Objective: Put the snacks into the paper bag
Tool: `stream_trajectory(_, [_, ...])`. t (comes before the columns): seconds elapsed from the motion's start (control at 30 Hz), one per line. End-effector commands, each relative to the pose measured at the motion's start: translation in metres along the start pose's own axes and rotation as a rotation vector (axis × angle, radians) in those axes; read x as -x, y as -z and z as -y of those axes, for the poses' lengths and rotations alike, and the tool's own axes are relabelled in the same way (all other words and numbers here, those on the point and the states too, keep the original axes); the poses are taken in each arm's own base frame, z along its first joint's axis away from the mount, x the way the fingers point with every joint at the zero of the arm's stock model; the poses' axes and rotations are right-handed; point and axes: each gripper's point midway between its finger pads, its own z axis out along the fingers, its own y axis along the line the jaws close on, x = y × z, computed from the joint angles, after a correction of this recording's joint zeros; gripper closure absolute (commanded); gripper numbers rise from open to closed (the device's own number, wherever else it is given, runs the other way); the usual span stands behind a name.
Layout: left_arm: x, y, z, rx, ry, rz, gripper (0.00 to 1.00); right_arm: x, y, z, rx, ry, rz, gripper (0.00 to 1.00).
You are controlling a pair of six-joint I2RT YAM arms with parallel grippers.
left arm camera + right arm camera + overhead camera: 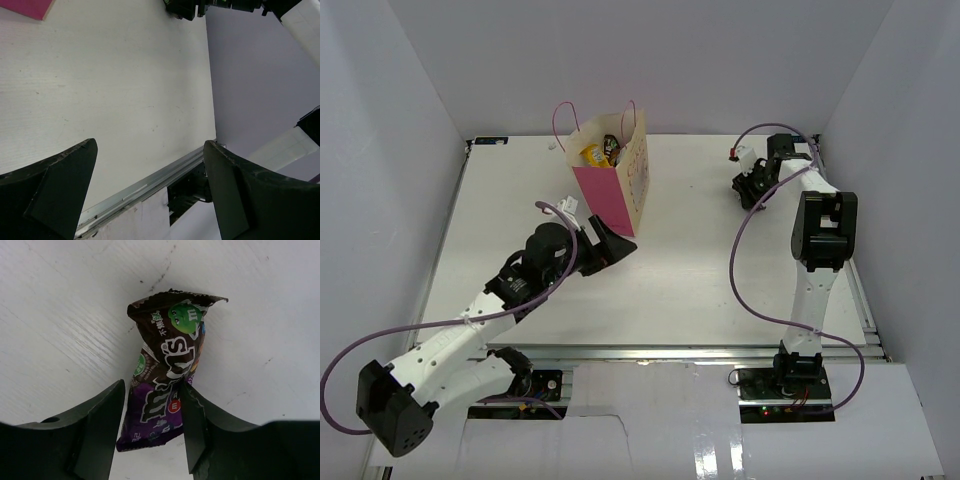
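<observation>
Right gripper [154,388], well to the right of the paper bag [605,196], stands narrow around a brown candy packet [167,365], its grip unclear, so the packet may slip out, while left gripper [150,144] gapes wide and empty.

Left tool [150,144] wide, right tool [152,387] tight

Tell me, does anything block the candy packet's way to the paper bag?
Nothing visible. Bare table lies between the candy packet in the right gripper and the paper bag; the left gripper is off that path.
</observation>
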Motion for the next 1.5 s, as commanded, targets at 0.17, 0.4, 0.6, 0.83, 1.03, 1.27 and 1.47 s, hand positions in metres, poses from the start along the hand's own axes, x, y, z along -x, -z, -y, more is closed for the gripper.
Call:
stream_trajectory(0.17, [0.008, -0.012, 0.043, -0.162, 0.074, -0.014, 0.03, -0.026, 0.002, 0.001, 0.019, -0.050, -0.030, 0.59])
stream_trajectory(0.4, [0.004, -0.032, 0.052, -0.195, 0.122, -0.050, 0.04, -0.010, 0.034, -0.035, 0.126, -0.059, 0.095, 0.87])
stream_trajectory(0.6, [-0.005, -0.064, 0.050, -0.178, 0.181, -0.113, 0.04, 0.029, 0.109, -0.167, 0.567, -0.031, 0.414, 0.91])
stream_trajectory(0.83, [-0.017, -0.094, 0.053, -0.159, 0.204, -0.179, 0.05, 0.050, 0.144, -0.287, 0.797, 0.077, 0.482, 0.92])
stream_trajectory(1.03, [-0.028, -0.101, 0.043, -0.097, 0.235, -0.212, 0.10, 0.084, 0.151, -0.331, 0.759, 0.192, 0.498, 0.92])
stream_trajectory(1.27, [-0.031, -0.093, 0.031, -0.051, 0.254, -0.205, 0.47, 0.107, 0.152, -0.336, 0.698, 0.201, 0.504, 0.92])
stream_trajectory(1.47, [-0.019, -0.085, 0.032, -0.012, 0.200, -0.166, 0.75, 0.109, 0.164, -0.342, 0.711, 0.242, 0.519, 0.73])
